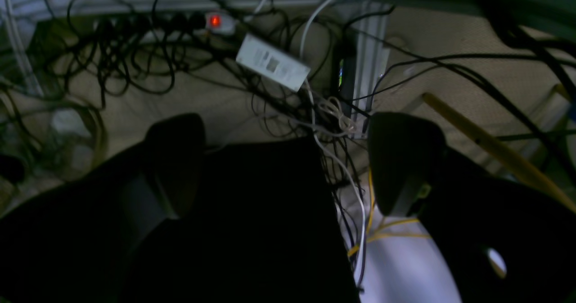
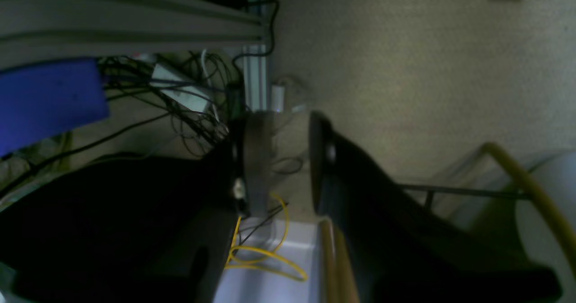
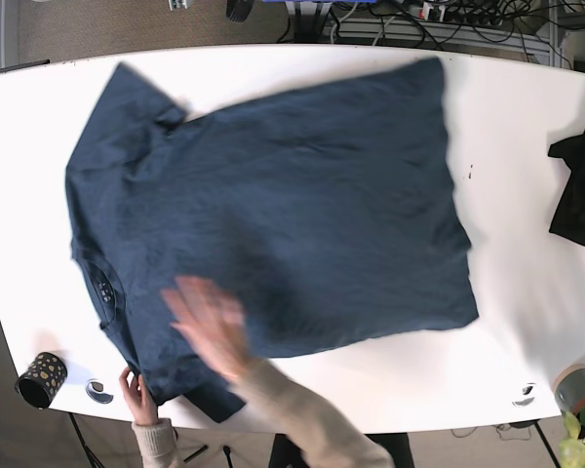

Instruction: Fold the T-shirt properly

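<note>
Base view gives us the navy T-shirt (image 3: 273,205) spread flat across the white table (image 3: 526,127), collar toward the left edge, hem toward the right, the cloth soft and faintly creased, one sleeve poking up at the top left. Neither robot arm shows in this view; a person's hand (image 3: 207,322), blurred, lies on the lower part of the shirt, and a second hand (image 3: 135,395) pinches the near edge by the lower sleeve. Off to the right lies a black cloth (image 3: 577,190), well apart from the shirt, and a small dark speckled cup (image 3: 42,378) sits at the lower left corner. Left wrist view shows the left gripper (image 1: 288,159) with its dark rounded fingers spread wide and nothing between them, pointing at a tangle of black cables (image 1: 135,55) and a white power adapter (image 1: 272,62) on a beige floor. Right wrist view has the right gripper (image 2: 288,159) parted too, a narrow gap, holding nothing, above carpet and loops of yellow wire (image 2: 265,258). No shirt appears in either wrist view.
</note>
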Available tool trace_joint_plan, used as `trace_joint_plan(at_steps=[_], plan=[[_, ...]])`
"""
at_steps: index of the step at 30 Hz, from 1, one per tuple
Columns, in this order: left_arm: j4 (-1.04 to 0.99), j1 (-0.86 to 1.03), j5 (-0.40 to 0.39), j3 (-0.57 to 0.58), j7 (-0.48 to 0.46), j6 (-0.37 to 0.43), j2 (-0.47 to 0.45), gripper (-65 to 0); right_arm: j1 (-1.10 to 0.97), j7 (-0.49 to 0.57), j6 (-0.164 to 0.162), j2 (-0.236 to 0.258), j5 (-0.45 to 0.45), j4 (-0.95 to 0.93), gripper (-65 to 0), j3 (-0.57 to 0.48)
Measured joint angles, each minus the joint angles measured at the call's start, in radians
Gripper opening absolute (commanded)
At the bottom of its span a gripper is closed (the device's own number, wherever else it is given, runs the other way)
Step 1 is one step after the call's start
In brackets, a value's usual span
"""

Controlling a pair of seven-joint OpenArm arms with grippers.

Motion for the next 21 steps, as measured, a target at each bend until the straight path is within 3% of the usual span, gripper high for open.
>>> trace_joint_plan(at_steps=[6,18,21], plan=[[-0.156,-0.116,-0.003,0.0,-0.013,0.003,0.016,-12.4,0.068,0.0,0.005,-0.008,-0.015,-0.098,-51.2,-0.001],[-0.18,-0.172,-0.004,0.0,-0.001,0.0,0.018,-12.2,0.156,0.002,0.002,-0.005,-0.014,-0.203,-51.2,-0.001],[-0.212,-0.201,-0.004,0.0,0.053,0.0,0.019,-12.2,0.169,-0.005,0.002,-0.005,-0.015,-0.207,-51.2,-0.001]])
